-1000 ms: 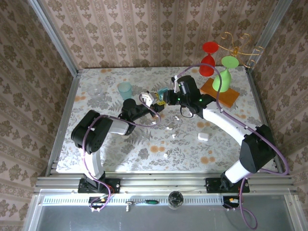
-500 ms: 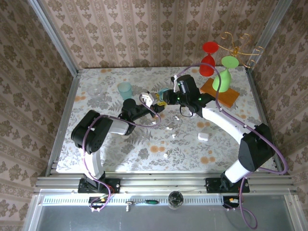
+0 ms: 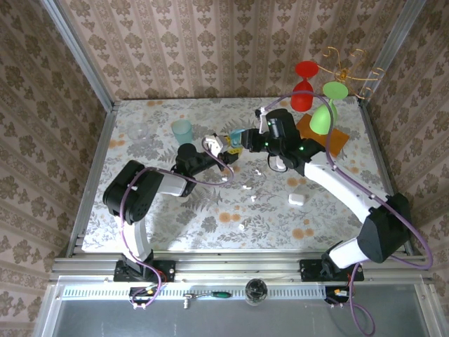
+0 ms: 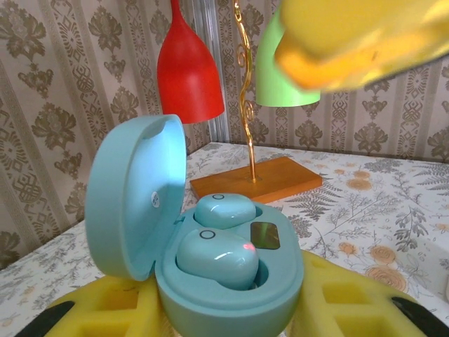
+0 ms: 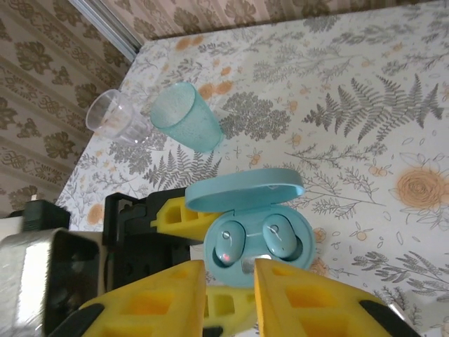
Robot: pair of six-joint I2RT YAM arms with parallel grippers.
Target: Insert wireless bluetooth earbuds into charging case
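An open teal charging case (image 4: 210, 298) sits clamped in the left gripper (image 4: 228, 312), whose yellow fingers (image 4: 351, 305) press its two sides and leave the lower shell in view. The lid stands up at the case's left in the left wrist view. Both teal earbuds (image 4: 217, 256) lie seated in their wells, and the nearer one shows a small red light. The right gripper (image 5: 229, 270) hovers just beside the case with its fingers slightly parted and grasping nothing. In the left wrist view one of its fingers (image 4: 351, 38) is a blurred yellow mass cut off by the top edge.

From above, the case is held over the far half of the table (image 3: 175, 217), about midway between the left and right edges. There it is little more than a teal speck between the two arms. Several tiny white pieces (image 3: 246, 187) lie loose near the table's middle, too small to make out their form. A white pebble-shaped case (image 3: 297, 199) rests toward the right edge, well apart from them.

A teal cup (image 5: 186, 116) and a clear glass (image 5: 116, 116) stand near the far left corner. A red glass (image 3: 303, 84) and a green glass (image 3: 328, 105) hang at a wooden stand (image 3: 335, 142) by the far right corner. The right arm crosses in front of the stand's base.
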